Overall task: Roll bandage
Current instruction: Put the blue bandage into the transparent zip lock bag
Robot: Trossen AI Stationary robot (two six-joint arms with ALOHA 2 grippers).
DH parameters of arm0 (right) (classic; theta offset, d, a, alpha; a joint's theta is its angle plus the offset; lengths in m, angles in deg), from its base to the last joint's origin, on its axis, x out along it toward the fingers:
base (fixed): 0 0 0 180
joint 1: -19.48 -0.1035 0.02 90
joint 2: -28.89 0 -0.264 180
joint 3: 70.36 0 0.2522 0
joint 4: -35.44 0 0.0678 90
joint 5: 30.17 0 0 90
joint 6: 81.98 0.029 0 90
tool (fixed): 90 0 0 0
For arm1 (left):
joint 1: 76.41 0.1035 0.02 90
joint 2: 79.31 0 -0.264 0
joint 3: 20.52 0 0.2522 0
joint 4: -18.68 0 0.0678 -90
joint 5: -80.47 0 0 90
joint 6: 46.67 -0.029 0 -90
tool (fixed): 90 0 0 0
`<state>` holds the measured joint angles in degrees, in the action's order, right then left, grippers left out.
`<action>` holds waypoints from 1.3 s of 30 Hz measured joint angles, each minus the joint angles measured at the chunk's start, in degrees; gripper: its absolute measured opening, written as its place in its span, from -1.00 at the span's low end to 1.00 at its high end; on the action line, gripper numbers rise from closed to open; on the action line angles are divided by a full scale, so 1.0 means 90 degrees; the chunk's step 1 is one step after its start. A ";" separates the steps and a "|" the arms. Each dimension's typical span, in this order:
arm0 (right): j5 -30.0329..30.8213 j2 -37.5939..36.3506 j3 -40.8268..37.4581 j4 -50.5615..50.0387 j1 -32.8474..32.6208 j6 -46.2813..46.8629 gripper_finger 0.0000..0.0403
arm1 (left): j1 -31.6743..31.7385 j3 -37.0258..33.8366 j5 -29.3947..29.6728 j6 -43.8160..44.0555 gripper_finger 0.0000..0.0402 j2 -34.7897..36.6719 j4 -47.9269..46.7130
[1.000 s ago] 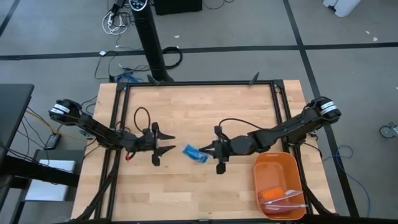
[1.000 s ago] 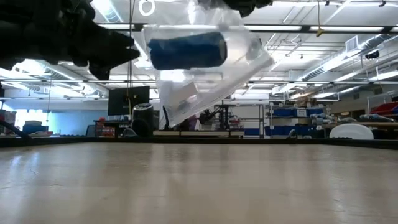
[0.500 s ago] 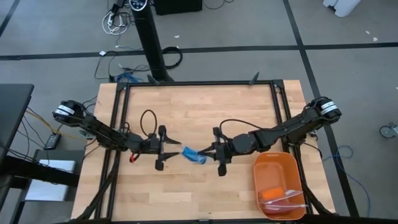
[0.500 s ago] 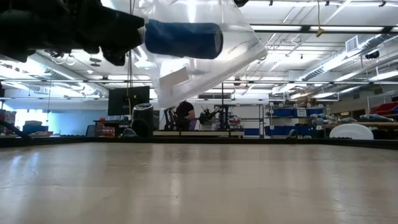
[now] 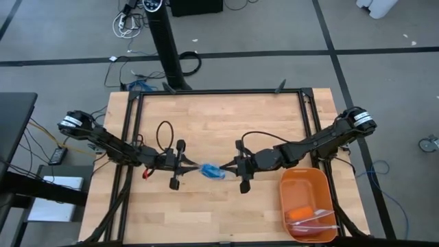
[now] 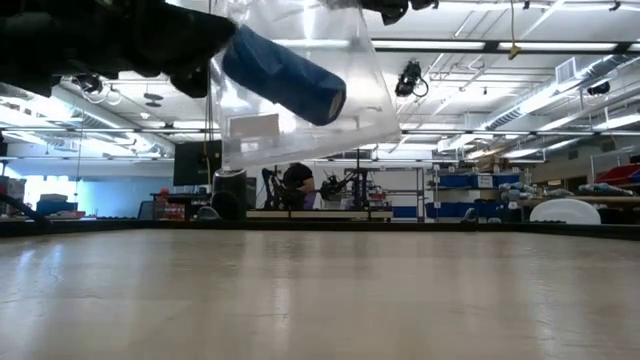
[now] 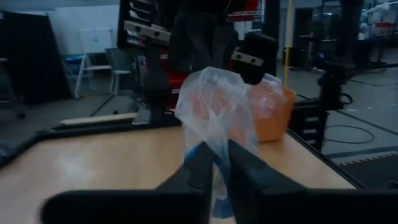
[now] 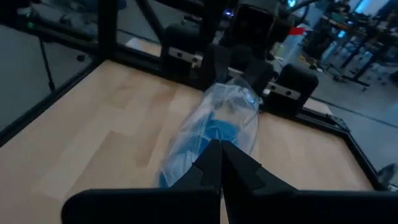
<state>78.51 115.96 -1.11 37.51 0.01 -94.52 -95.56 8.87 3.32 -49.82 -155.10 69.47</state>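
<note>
Wooden table (image 5: pixel 219 123), both arms meeting near its centre. Orange tray (image 5: pixel 306 180) sits at the right-hand near corner, well apart from the work.

Clear plastic bag (image 6: pixel 300 90) hangs in the air between the two grippers, off the table surface. Left gripper (image 5: pixel 184 167) has its fingers pinched together on one edge of the bag; left wrist view shows the film bunched between the two dark fingers (image 7: pixel 199 165). Right gripper (image 5: pixel 231 165) is pinched closed on the opposite edge; right wrist view shows film trapped where its fingers meet.

The bandage (image 6: pixel 283 74) is inside the bag, a blue roll lying tilted, one end lower, resting against the film. Neither gripper touches it directly; it lies between them, just beside the left gripper in the low view.

Handling, judged: bag is thin, slippery, crinkly; likely to slide or tear if pulled hard at the pinch points. Bandage looks light and soft, compressible, prone to unwinding if gripped at a loose end. Best hold is across the roll's middle, once it is free of the bag.
</note>
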 joint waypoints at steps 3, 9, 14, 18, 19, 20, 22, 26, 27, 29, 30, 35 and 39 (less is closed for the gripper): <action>-0.0036 0.0131 0.0007 0.0403 0.0200 0.0042 -1.00 | 0.0237 0.0275 0.0072 -0.0006 -0.95 -0.0104 -0.0004; 0.0272 0.0195 -0.0002 -0.0047 0.0354 0.0273 -1.00 | 0.0354 0.0668 0.0254 0.0188 -0.97 -0.0255 -0.1075; 0.0393 0.0291 0.0002 -0.0277 0.0445 0.0509 -1.00 | 0.0351 0.0683 0.0821 0.0260 -0.98 -0.0330 -0.1229; 0.1098 0.0260 -0.0002 -0.0754 0.0393 0.0753 -1.00 | 0.0253 0.0513 0.1374 0.0564 -0.98 -0.0253 -0.1462; 0.1150 0.0260 -0.0002 -0.0707 0.0395 0.0775 -1.00 | 0.0252 0.0523 0.1441 0.0583 -0.98 -0.0274 -0.1356; 0.1152 0.0260 -0.0002 -0.0683 0.0425 0.0797 -1.00 | 0.0255 0.0550 0.1454 0.0566 -0.99 -0.0299 -0.1274; 0.1146 0.0290 0.0004 -0.0756 0.0477 0.0894 -1.00 | 0.0235 0.0601 0.1455 0.0395 -0.99 -0.0247 -0.1335; 0.1113 0.0299 0.0002 -0.0741 0.0576 0.1168 -0.99 | 0.0218 0.0649 0.1541 0.0532 -0.99 -0.0007 -0.1273; 0.1070 0.0302 0.0002 -0.0761 0.0613 0.1308 -0.98 | 0.0252 0.0640 0.1625 0.0637 -0.99 -0.0046 -0.1487; 0.1063 0.0313 0.0002 -0.0949 0.0666 0.1528 -0.91 | 0.0269 0.0605 0.1795 0.0900 -0.99 -0.0204 -0.1825; 0.1087 0.0285 0.0001 -0.1065 0.0671 0.1604 -0.86 | 0.0265 0.0603 0.1851 0.1007 -0.99 -0.0235 -0.1865; 0.1146 -0.0121 0.0001 -0.1873 0.0532 0.2421 -0.51 | 0.0184 0.0612 0.1944 0.1143 -0.99 -0.0265 -0.1867; 0.1363 -0.0231 -0.0184 -0.2300 0.0346 0.3024 -0.27 | 0.0163 0.0526 0.2005 0.1220 -0.99 -0.0262 -0.1774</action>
<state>90.78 113.88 -2.77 16.81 3.13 -67.31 -94.09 13.60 21.36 -38.84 -157.46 53.51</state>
